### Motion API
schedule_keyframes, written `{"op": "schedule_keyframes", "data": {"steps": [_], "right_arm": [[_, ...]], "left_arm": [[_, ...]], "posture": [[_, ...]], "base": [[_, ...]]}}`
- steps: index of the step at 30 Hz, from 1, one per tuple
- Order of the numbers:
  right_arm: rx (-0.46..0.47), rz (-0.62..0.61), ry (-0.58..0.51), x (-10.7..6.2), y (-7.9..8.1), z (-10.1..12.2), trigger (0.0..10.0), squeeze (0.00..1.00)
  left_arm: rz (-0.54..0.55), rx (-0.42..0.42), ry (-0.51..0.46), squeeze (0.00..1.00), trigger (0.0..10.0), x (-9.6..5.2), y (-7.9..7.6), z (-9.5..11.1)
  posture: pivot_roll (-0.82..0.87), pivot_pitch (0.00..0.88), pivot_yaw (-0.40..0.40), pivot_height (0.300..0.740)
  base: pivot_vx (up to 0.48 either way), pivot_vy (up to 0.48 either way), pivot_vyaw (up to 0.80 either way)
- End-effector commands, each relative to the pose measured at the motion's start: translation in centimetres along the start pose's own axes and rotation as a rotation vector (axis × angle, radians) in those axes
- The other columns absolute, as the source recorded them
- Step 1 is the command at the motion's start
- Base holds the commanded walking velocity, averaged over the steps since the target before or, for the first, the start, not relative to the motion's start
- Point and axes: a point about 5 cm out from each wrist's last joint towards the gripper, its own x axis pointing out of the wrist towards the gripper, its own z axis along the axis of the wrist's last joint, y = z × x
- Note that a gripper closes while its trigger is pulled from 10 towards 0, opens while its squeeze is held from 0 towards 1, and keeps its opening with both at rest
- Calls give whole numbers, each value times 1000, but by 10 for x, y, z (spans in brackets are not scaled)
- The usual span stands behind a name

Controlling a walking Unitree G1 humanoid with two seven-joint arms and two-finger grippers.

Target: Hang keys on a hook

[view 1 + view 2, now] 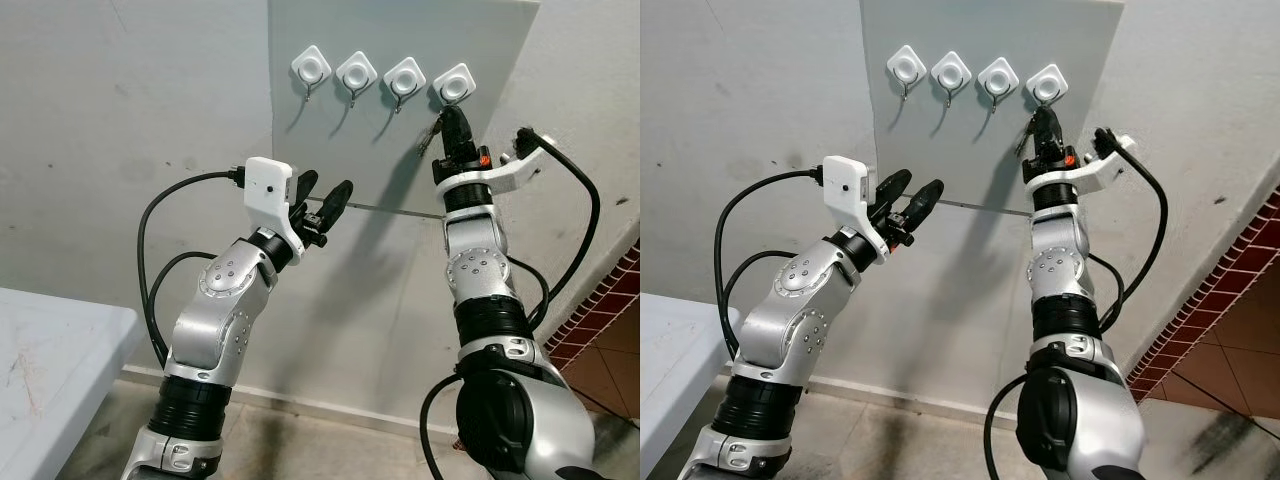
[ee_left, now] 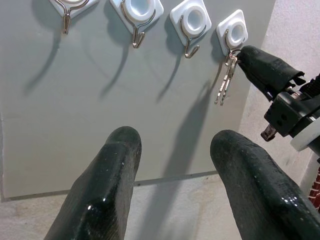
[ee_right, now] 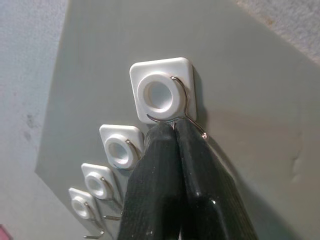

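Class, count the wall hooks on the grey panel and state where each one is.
4, in one row along the panel's top: first, second, third, and fourth, where the right tool holds the keys.

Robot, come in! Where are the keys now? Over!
Right gripper shut on silver keys, at the rightmost white square wall hook. Left gripper open, raised, holding nothing. Other three hooks bare.

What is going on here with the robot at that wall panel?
The robot's right end effector is raised to the rightmost hook of four on a grey panel, its fingers pinched shut on a bunch of keys. The key ring sits right at the hook's wire, the keys dangling below. The left end effector hovers open, lower and to the left, empty.
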Motion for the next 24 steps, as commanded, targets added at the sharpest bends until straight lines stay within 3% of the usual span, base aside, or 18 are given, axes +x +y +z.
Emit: {"op": "schedule_keyframes", "data": {"steps": [1,16,24], "right_arm": [[21,-45,-5,-7,-11,-2,10000,0],[98,63,-45,-13,-2,-5,10000,0],[117,57,-64,-14,-3,-2,10000,0]], "left_arm": [[0,0,-5,0,10000,-1,-2,2],[13,-5,-4,0,10000,-3,-1,2],[18,-7,-3,0,10000,-4,-2,2]], "posture": [[-1,0,-33,740],[12,0,-45,740],[16,0,-51,740]], "base": [[0,0,0],[0,0,0],[0,0,0]]}}
